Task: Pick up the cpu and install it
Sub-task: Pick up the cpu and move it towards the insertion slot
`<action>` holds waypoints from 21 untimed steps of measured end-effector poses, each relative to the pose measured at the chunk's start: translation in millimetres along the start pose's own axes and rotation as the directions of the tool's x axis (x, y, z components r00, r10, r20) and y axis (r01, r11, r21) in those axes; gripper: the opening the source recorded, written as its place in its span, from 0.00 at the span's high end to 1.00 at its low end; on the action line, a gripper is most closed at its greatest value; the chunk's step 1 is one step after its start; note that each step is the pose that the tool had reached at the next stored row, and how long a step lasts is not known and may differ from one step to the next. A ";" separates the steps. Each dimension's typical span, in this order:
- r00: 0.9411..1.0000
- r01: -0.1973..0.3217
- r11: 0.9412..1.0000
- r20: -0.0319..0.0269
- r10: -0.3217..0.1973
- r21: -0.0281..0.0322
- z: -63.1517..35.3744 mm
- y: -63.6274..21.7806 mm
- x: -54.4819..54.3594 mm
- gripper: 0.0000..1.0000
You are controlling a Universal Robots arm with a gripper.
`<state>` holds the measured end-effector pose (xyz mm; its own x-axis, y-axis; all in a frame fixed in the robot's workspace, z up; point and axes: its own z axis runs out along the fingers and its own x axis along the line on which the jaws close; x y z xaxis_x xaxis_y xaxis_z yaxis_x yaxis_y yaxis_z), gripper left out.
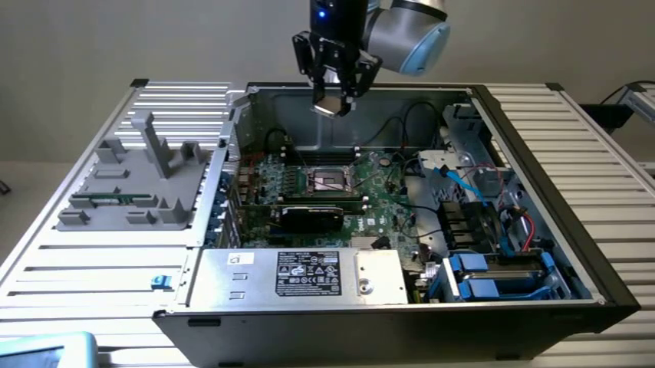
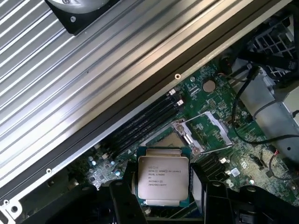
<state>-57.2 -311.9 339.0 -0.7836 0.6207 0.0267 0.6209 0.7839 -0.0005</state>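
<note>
Item: cpu, a flat square chip with a silver-grey lid, clamped edge-on between the two dark fingers of the gripper. One finger presses each opposite side, and the lid faces the wrist camera. The printed lines on the lid are too small to read. The chip's edge nearest the gripper body is hidden behind black housing, and its underside is out of sight. In the exterior view the cpu shows as a small pale tilted patch just under the fingertips of the gripper, raised well clear of the open computer case. The arm is cut off by the frame edge. Beyond the fingertips lies the socket, its metal frame swung open. Its near corner is covered by the held chip, and its contact field is hard to make out. In the exterior view the socket sits on the motherboard, far beneath the fingers. Dark memory slots run beside the socket, apart from the fingers. A labelled power supply blocks the board's near edge.
</note>
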 end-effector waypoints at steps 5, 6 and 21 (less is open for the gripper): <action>0.997 -0.076 0.997 0.000 0.076 -0.002 0.4 0.0 0.0 0.45; 0.996 -0.091 0.996 0.000 0.091 -0.003 0.5 0.0 0.0 0.45; 0.950 -0.314 0.950 -0.001 0.314 -0.009 1.6 0.0 -0.1 0.45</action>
<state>-57.2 -311.9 337.5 -0.5493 0.8352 0.0264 0.8355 0.5495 -0.0002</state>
